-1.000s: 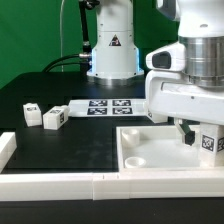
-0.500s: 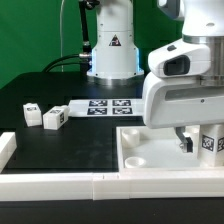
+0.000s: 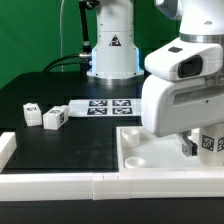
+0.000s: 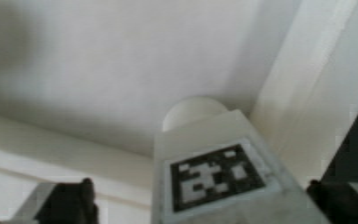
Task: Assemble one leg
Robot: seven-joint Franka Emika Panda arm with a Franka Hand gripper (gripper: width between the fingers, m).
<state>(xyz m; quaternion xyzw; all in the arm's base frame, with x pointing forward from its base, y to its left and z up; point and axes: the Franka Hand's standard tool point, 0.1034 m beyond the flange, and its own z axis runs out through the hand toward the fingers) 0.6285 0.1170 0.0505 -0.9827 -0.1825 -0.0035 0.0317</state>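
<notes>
A leg, a chunky white block with a black-and-white tag, stands on the white panel between my fingers. It also shows in the exterior view, at the far right, partly hidden by the arm. My gripper is low over the panel and straddles this leg. One dark finger stands clear of the leg and the other is at its side. The jaws are open. In the exterior view the gripper is mostly hidden under the white hand.
Two more tagged legs lie on the black table at the exterior view's left. The marker board lies to the right of them. A white rail runs along the front, with a white block at the left edge.
The arm has shifted slightly over the panel and covers more of it. The leg at the right has stayed in place.
</notes>
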